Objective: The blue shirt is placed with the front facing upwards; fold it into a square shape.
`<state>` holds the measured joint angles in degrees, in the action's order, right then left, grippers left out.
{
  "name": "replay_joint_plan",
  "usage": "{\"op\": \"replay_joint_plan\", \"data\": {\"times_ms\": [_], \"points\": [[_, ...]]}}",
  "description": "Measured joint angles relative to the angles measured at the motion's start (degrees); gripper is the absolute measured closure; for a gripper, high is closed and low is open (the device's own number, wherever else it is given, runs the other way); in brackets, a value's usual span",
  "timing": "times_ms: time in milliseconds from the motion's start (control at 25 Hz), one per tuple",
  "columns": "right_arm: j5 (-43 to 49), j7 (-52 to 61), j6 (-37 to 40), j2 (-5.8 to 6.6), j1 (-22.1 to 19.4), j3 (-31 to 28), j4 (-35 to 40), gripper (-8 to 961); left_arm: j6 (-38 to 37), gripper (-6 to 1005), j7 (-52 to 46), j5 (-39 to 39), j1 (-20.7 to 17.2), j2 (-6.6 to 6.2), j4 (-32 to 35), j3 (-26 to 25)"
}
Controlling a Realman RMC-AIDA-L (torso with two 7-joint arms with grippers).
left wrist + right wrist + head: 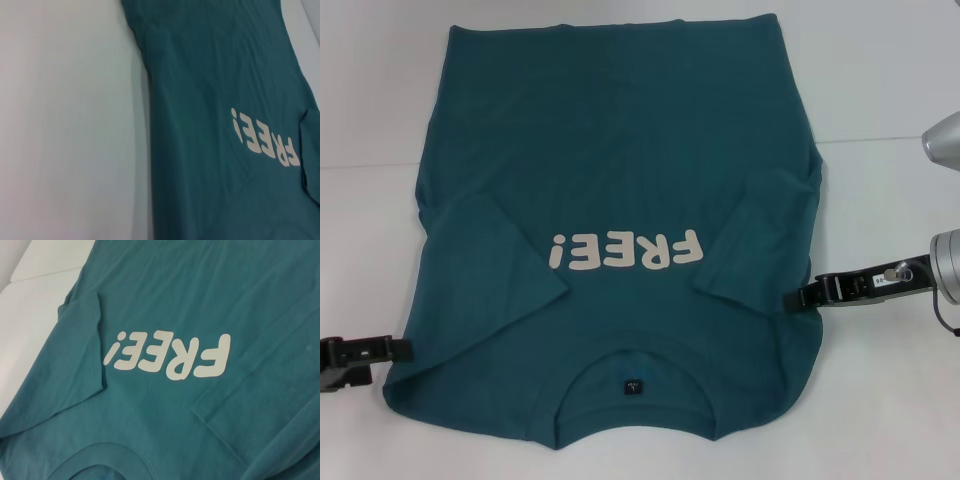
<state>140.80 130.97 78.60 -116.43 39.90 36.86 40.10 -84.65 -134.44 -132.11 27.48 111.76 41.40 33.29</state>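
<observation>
The blue shirt (610, 150) lies flat on the white table, front up, with its collar and small dark neck label (632, 386) at the near edge. Both short sleeves are folded inward over the chest, flanking the white "FREE!" lettering (625, 252). My left gripper (405, 349) sits low at the shirt's near left edge, by the shoulder. My right gripper (795, 297) reaches in to the shirt's right edge beside the folded sleeve. The left wrist view shows the shirt (215, 100) with bare table beside it. The right wrist view shows the lettering (170, 356) and a folded sleeve (260, 405).
The white table (880, 400) extends on both sides of the shirt. A seam line (880, 140) crosses the table at the far right. A silver link of my right arm (945, 140) hangs at the right edge.
</observation>
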Motion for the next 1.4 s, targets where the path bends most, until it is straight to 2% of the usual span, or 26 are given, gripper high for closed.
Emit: {"op": "replay_joint_plan", "data": {"times_ms": [160,400,960,1400], "points": [[-0.02,-0.54,0.02,-0.02,-0.07,-0.08,-0.02,916,0.81,73,-1.73,-0.62,1.0,-0.09,0.0,2.48],[-0.56,-0.98,-0.17,-0.02,-0.57,0.05,-0.03,916,1.73,74,-3.37,-4.14,2.85,0.18,-0.07,2.78],[-0.78,-1.77,-0.39,-0.03,-0.71,-0.12,-0.03,917,1.96,73,-4.12,-4.41,3.85,0.41,-0.64,3.31],[-0.79,-2.21,-0.38,-0.02,-0.79,-0.2,-0.03,917,3.72,72,-4.84,-7.45,4.08,0.39,-0.66,3.45]]}}
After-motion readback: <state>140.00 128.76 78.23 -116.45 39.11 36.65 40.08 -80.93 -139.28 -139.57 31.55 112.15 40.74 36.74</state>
